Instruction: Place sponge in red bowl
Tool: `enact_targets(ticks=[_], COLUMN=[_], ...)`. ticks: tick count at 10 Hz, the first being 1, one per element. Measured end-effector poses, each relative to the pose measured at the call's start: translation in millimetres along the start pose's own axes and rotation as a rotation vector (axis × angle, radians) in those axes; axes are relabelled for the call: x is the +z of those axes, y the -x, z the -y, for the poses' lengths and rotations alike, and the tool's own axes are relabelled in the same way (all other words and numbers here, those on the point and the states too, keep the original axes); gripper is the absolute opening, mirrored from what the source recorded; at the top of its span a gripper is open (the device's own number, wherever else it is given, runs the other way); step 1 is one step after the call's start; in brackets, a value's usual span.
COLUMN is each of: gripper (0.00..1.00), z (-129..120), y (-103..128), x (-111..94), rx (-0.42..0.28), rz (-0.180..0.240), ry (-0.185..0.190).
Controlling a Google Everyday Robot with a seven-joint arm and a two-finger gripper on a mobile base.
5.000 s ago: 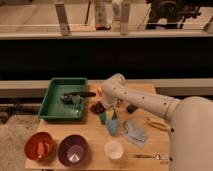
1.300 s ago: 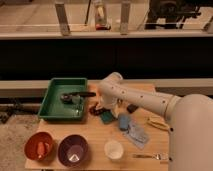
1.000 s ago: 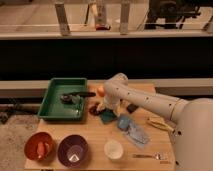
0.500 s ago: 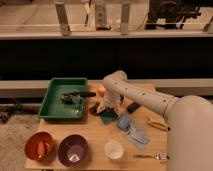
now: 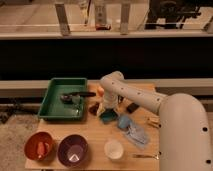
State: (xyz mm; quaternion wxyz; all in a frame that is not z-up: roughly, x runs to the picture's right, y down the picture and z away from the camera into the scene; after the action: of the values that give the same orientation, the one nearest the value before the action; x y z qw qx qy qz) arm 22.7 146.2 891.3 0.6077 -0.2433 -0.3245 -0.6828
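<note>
**Gripper turned in place over sponge at table centre**

Vs 5 s ago, we see the gripper has turned but barely shifted; the gripper (image 5: 103, 106) now sits low at mid-table, right over the teal sponge (image 5: 108, 116). Vs 0.5 s ago, barely any change.

Near edge, L to R: red bowl (image 5: 40, 146) w/ an orange item inside, purple bowl (image 5: 73, 149), white cup (image 5: 114, 149), and a utensil (image 5: 145, 156) at the near right. Sponge is well apart from the red bowl, not in it.

Mid: blue cloth (image 5: 133, 129) just right of the sponge. Arm bends down from its elbow near the tray corner, forearm running off to the right.

Far: green tray (image 5: 51, 102) holding a dark tool (image 5: 75, 95), on the wooden table (image 5: 95, 135).
</note>
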Motion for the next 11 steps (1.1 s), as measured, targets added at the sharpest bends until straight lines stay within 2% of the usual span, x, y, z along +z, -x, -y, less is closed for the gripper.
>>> enact_targets(ticks=[3, 5, 6, 8, 9, 11], gripper=[0.80, 0.78, 0.73, 0.54, 0.41, 0.24], z=[2.3, -2.2, -3.6, -3.0, -4.7, -6.8], y=[8.6, 16.0, 16.7, 16.2, 15.9, 16.0], x=[7.1, 20.0, 25.1, 29.3, 27.7, 26.1], rx=[-0.071, -0.081, -0.071, -0.052, -0.050, -0.046], rz=[0.017, 0.030, 0.037, 0.042, 0.041, 0.040], ry=[0.026, 0.013, 0.006, -0.005, -0.003, -0.003])
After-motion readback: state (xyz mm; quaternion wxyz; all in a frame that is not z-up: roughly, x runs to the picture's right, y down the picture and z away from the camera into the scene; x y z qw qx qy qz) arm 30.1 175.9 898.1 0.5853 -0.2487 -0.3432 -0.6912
